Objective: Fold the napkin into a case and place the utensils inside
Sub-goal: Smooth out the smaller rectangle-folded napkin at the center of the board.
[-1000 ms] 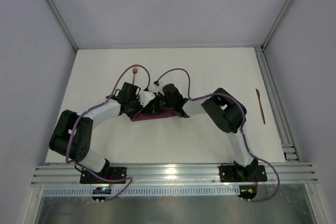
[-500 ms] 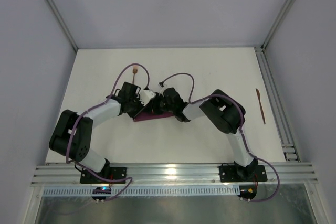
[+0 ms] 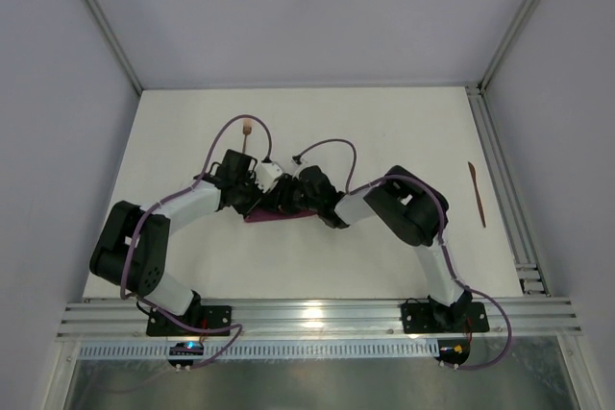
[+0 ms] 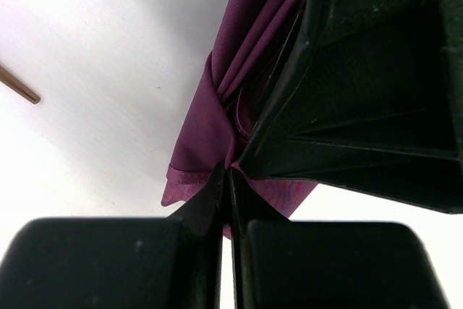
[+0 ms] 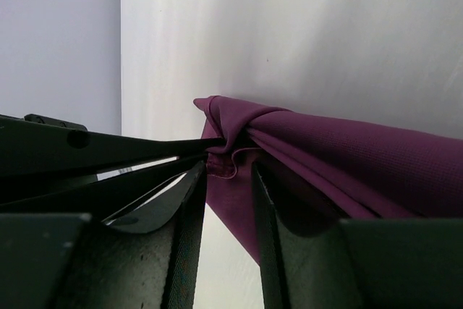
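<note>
The magenta napkin (image 3: 277,217) lies folded into a narrow strip at mid-table, mostly under both wrists. My left gripper (image 4: 228,173) is shut on a bunched fold at the napkin's (image 4: 217,92) corner. My right gripper (image 5: 226,173) faces it from the other side, its jaws open on either side of the same bunched hem of the napkin (image 5: 347,157) without pinching it. The left fingers (image 5: 108,151) show as a dark wedge there. One utensil, the spoon (image 3: 248,132), lies just beyond the left wrist. The other utensil (image 3: 477,195) lies far right.
An aluminium rail (image 3: 504,180) runs along the table's right edge, close to the far-right utensil. Purple cables (image 3: 322,146) loop over both wrists. The arm bases sit on the front rail (image 3: 317,319).
The right gripper's jaws have spread apart, letting go of the cloth, and its wrist has sunk slightly. The left gripper stays shut on the napkin.
</note>
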You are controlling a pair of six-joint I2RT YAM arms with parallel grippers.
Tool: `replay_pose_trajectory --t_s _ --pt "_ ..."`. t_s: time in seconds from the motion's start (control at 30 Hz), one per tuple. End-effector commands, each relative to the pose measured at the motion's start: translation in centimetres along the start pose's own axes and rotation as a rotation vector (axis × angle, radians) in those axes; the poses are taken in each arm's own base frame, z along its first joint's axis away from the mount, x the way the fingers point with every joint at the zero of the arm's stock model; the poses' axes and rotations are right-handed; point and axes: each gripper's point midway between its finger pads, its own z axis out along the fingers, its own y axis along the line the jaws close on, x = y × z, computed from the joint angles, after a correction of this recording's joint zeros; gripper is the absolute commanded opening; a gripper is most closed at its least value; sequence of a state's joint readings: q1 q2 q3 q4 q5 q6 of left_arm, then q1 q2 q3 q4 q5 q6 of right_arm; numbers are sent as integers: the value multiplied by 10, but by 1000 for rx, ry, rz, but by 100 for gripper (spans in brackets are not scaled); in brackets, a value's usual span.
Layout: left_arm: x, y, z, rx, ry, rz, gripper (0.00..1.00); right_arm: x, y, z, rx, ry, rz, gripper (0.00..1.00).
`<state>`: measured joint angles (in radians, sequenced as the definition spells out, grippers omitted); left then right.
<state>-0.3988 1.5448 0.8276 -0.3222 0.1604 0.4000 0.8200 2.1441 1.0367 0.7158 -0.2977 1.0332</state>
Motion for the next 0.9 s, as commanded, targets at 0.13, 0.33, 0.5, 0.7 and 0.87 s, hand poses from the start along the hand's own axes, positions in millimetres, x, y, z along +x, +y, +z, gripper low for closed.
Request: replay_pose_trajectory --t_s 0.13,0.33,0.5,0.7,0.87 --pt "-19 -1 0 25 -62 7 0 -1 6 18 -31 2 13 15" --pt "-29 -3 -15 44 -84 20 23 2 -7 20 -1 -4 42 3" --pt "-43 7 -42 48 -136 -33 40 6 -12 23 4 7 52 3" --pt "-33 26 -39 -41 -54 -78 33 2 -9 23 -3 0 38 3" --pt "-15 24 -18 -10 48 -96 31 1 -5 24 -7 5 26 3"
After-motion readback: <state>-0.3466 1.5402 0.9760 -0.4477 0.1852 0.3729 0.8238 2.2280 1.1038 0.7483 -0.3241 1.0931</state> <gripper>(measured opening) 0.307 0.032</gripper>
